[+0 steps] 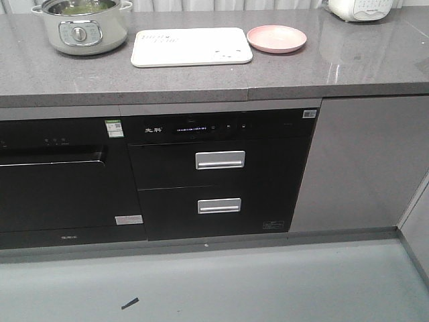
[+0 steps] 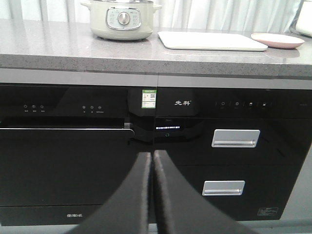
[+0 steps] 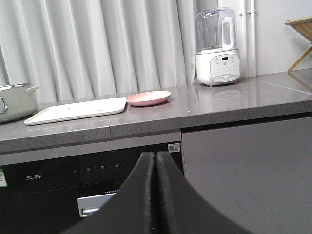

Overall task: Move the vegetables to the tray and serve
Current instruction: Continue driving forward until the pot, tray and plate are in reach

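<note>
The black left gripper [image 2: 152, 155] fills the bottom centre of its wrist view, jaws pressed together on nothing; the black right gripper [image 3: 156, 156] looks the same. At the top of the front view, the cream-white rectangular tray [image 1: 191, 50] lies on the grey stone counter [image 1: 201, 80] between a pale green electric pot [image 1: 84, 30], with green vegetables [image 1: 84, 7] inside, and a round pink plate [image 1: 276, 38].

Front view: high, set back, tilted down; worktop [image 1: 201, 84] across the frame's top, drawer fronts [image 1: 167, 181] centre, floor [image 1: 234, 282] along the bottom.
Left wrist view: low, close, square-on to the drawer fronts, left end effector [image 2: 152, 155] at bottom centre.
Right wrist view: low, just above worktop level, looking obliquely along it, right end effector [image 3: 155, 154] at bottom centre.
Shared by all three: tray [image 1: 191, 47], pink plate [image 1: 276, 38], worktop edge.
</note>
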Motion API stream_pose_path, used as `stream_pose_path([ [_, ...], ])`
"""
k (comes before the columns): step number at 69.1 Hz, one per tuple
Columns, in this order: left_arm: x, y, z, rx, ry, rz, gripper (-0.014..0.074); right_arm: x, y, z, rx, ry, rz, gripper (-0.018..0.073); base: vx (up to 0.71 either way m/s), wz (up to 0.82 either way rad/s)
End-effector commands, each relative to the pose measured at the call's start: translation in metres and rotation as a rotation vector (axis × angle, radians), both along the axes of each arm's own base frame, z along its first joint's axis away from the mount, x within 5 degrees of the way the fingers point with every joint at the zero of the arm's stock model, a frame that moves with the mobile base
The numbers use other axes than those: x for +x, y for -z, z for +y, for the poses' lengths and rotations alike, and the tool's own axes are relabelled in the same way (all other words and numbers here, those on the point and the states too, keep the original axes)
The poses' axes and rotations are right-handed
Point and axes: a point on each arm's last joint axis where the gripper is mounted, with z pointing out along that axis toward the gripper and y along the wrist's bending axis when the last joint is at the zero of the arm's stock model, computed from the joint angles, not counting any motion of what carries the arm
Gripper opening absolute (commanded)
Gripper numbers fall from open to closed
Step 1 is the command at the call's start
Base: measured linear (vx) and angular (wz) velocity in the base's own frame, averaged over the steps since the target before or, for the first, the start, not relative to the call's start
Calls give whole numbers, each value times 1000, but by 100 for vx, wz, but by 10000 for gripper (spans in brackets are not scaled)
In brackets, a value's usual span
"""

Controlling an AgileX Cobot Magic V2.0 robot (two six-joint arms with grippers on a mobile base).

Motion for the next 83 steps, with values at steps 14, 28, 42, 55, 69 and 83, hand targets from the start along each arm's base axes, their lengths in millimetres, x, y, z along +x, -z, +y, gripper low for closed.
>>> stream_pose_path([
  [14, 1, 2, 1, -9, -9, -59, -6, -1, -2, 0, -19, -2, -68, -3, 7, -3],
  [28, 1, 2, 1, -9, -9, -59, -6, -1, -2, 0, -19, -2, -68, -3, 9, -2],
  [42, 1, 2, 1, -9, -9, -59, -6, -1, -2, 0, -19, -2, -68, -3, 11, 2],
  [55, 1, 2, 1, -9, -9, -59, -6, -1, -2, 0, -19, -2, -68, -3, 12, 0],
  [69, 1, 2, 1, -9, -9, -59, -6, -1, -2, 0, -19, -2, -68, -3, 12, 1],
  [83, 1, 2, 1, -9, -9, -59, -6, -1, -2, 0, -19, -2, -68, -3, 13, 3],
])
